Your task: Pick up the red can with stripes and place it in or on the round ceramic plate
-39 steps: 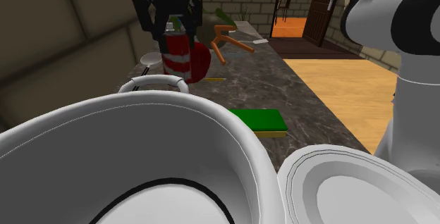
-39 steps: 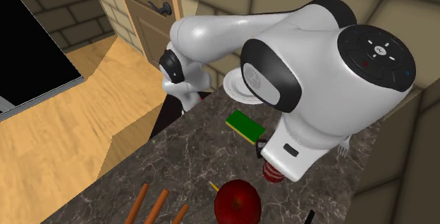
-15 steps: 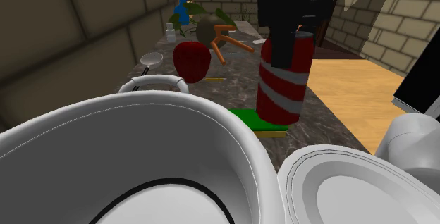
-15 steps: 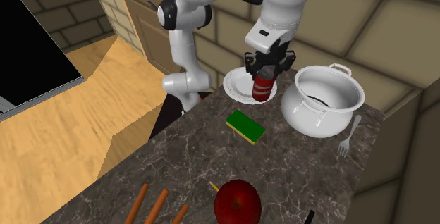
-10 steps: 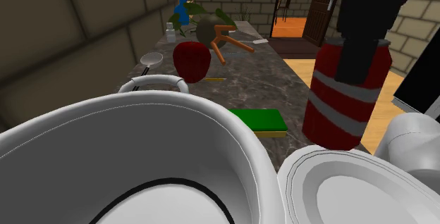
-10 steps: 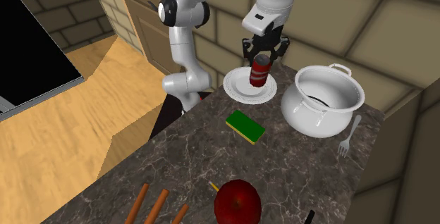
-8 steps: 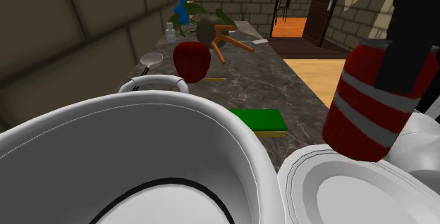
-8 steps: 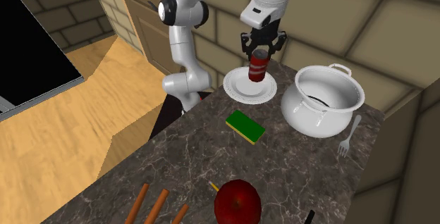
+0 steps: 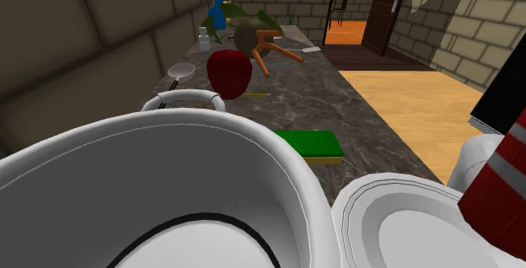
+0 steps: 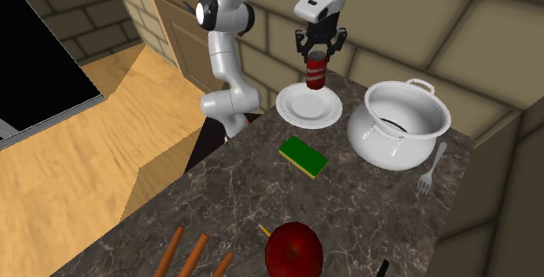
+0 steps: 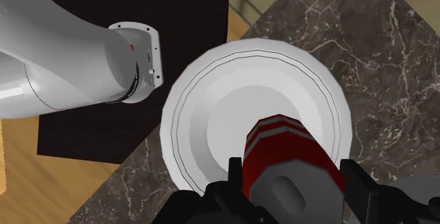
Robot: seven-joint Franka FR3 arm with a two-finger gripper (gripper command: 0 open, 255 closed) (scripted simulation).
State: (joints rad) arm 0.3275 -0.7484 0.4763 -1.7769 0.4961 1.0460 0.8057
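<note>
A red can with grey stripes (image 10: 316, 71) hangs upright in the air over a round white plate (image 10: 292, 110), clear of its surface. My black gripper (image 10: 316, 47) is shut on the can's top from above. In the wrist view the fingers (image 11: 236, 175) clasp the can (image 11: 282, 148) on both sides, and the plate's rim (image 11: 204, 89) rings it below. At the shoulder view's right edge the can (image 9: 503, 192) stands just above the plate (image 9: 371, 203).
A big white pot (image 10: 398, 129) sits beside the plate, with a fork (image 10: 429, 172) past it. A green sponge (image 10: 303, 157) lies in the middle of the dark marble counter (image 10: 235, 197). A dark red apple (image 10: 294, 247) and orange sticks (image 10: 187, 249) lie at the second exterior view's near end. My arm's base (image 11: 77, 67) is close to the plate.
The gripper carried the can from near the apple, over the sponge, to above the plate, and has risen a little. Nothing else moved.
</note>
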